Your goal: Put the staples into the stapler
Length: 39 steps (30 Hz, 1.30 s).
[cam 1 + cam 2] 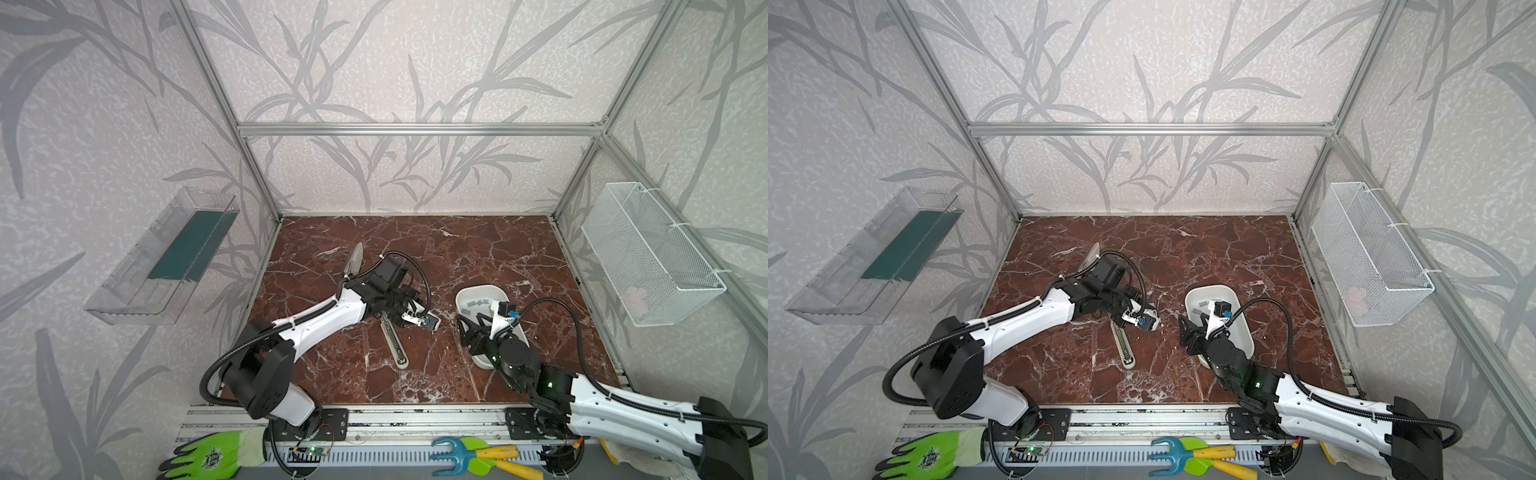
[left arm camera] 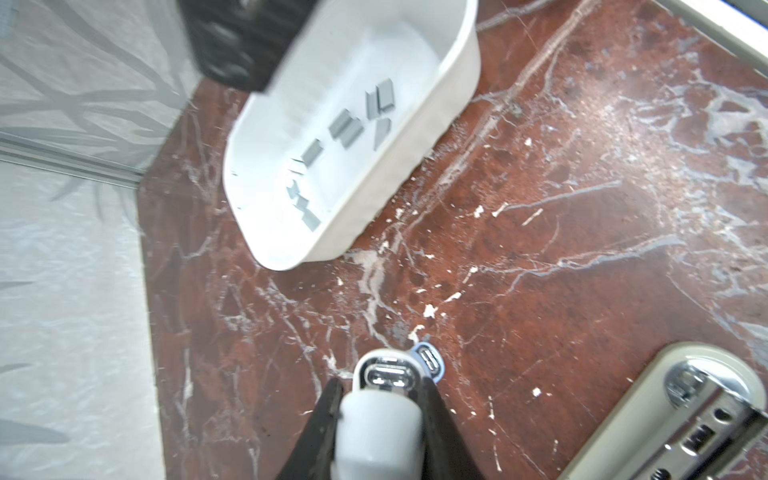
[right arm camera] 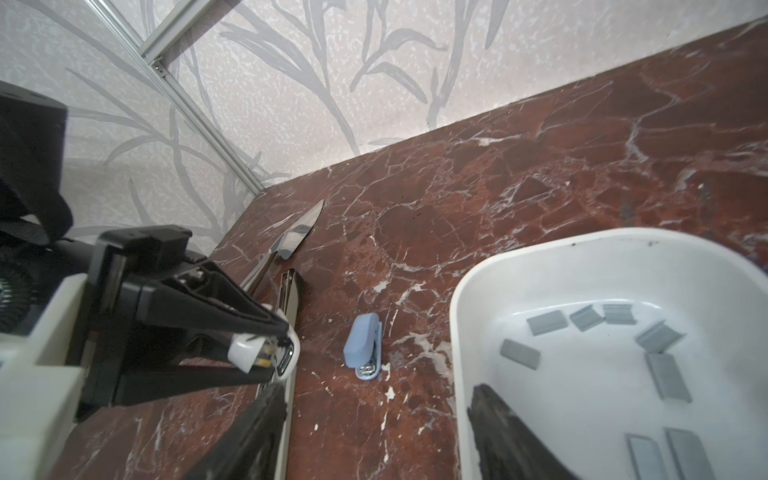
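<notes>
On the red marble counter [image 1: 457, 257], largest first: a white tub [image 2: 399, 166] sits right of centre; a long cream stapler [image 1: 395, 345] lies opened flat, metal channel up, left of centre; a kitchen knife [image 3: 299, 228] lies beyond it toward the back wall. Left tool [image 2: 380, 388] is clamped on a white mini stapler [image 2: 386, 374], just beside a blue mini stapler [image 3: 362, 345] lying free on the counter. Cannot tell whether the held one is lifted clear or whether its magazine is open. Right tool [image 3: 376, 399] hangs with jaws wide and empty, one finger over the tub, one outside its rim. The staples [image 3: 667, 376], short grey strips, all lie loose on the tub floor; none picked. Judged step: stapler secured, staple pick-up pending. Next move calls for shifting the right tool fully over the tub, lowering onto a single isolated strip and pinching its long edges; strips are thin and flat, so slip is likely.
</notes>
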### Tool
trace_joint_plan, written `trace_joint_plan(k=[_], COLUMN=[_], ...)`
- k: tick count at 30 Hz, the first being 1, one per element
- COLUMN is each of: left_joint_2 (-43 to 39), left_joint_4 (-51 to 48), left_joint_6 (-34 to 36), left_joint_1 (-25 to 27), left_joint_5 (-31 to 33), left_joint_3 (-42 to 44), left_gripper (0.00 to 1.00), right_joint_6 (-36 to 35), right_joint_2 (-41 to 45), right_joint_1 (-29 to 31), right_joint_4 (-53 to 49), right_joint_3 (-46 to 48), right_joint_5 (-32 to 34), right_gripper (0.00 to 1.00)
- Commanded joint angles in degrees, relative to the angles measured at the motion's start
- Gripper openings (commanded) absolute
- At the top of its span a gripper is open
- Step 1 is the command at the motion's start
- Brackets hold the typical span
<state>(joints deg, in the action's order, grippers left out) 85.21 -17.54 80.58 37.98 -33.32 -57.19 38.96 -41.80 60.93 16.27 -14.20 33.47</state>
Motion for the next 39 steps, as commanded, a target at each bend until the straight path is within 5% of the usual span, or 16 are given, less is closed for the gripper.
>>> trace_joint_plan(k=[1,7,15,23,28,39], left_joint_2=[-3.3,-7.7,-9.9,-10.3,-11.6,-12.9], left_joint_4=[10.7,18.8,23.2,20.4,14.8,16.5], left_joint_6=[-6.3,-8.9,-11.1,-7.0,0.6,-0.3], left_joint_1=[-0.7,-0.6,-0.4,-0.5,-0.3,1.1], left_joint_5=[-0.4,-1.9,-6.3,-7.9,-15.2,-17.5], left_joint_3=[4.6,9.6,11.4,11.9,12.4,13.4], left_gripper=[0.08,0.10,0.12,0.11,0.11,0.11], right_joint_6=[1.2,2.8,3.1,3.4,2.8,3.1], right_joint_2=[-1.0,-7.1,-18.0,-14.2,-7.4,-8.5], right_joint_1=[-0.2,-0.2,-0.2,-0.2,-0.4,-0.9], right_joint_4=[0.7,8.2,14.4,14.3,11.8,12.2], right_joint_3=[-2.8,-3.3,-7.1,-3.6,-1.2,-1.8], right_joint_5=[-8.6,-17.2,-25.4,-18.4,-15.8,-17.7], right_gripper=[0.67,0.54,0.51,0.49,0.44,0.33])
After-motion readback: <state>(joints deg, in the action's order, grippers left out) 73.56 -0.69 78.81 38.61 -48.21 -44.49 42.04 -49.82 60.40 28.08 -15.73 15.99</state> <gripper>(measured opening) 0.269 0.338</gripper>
